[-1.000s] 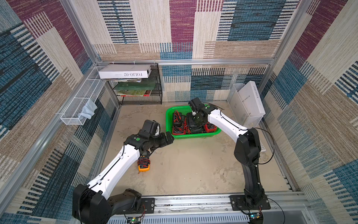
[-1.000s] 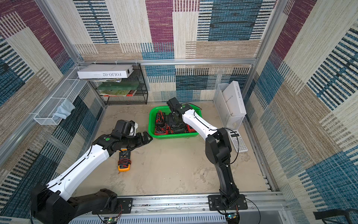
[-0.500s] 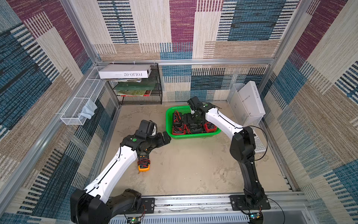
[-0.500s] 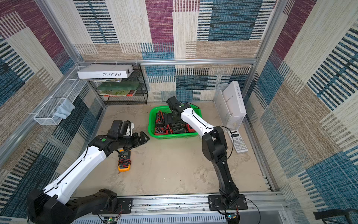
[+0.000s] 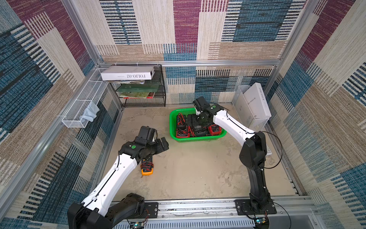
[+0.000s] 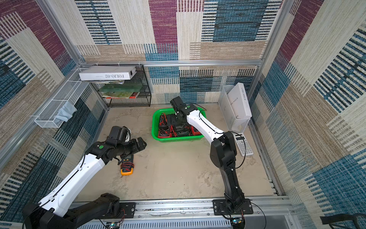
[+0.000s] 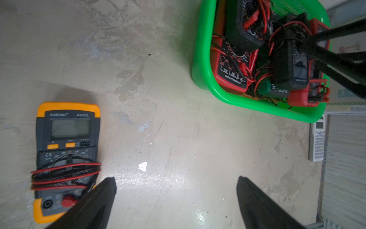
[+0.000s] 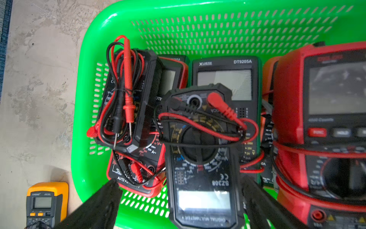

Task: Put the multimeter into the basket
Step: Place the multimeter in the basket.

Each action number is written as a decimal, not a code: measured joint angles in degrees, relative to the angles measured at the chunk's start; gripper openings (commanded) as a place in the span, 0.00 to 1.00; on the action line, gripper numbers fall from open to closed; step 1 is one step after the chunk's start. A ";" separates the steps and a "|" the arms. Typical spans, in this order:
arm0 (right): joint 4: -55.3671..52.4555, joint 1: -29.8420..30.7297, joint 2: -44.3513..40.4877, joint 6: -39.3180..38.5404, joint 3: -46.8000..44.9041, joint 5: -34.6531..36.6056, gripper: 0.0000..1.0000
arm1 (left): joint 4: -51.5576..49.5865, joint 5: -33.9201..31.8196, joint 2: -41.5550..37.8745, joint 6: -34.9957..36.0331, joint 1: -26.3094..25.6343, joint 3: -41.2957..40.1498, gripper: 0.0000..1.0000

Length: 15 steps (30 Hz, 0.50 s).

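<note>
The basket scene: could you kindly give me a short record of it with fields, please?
basket: green, crowded inside
orange multimeter: outside basket, leads wrapped around it
left gripper: open, empty, near orange multimeter
right gripper: open, astride black multimeter lying in basket
task: unfinished

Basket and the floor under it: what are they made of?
Basket: apparently moulded plastic, glossy bright green, with glints on its smooth rim and even slots in the walls. Floor: perhaps concrete or stone-look sheet, mostly matt, mottled grey-beige with stains and scratches.
</note>
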 measured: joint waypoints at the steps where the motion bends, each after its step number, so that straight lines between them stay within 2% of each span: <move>1: 0.09 0.04 -0.85 0.00 -0.76 0.00 1.00 | -0.31 -1.07 -0.52 -0.20 0.04 -0.44 1.00; 15: 4.15 0.81 -12.61 0.15 -11.72 -0.02 1.00 | -2.14 -12.63 -4.07 -1.25 1.68 -5.97 1.00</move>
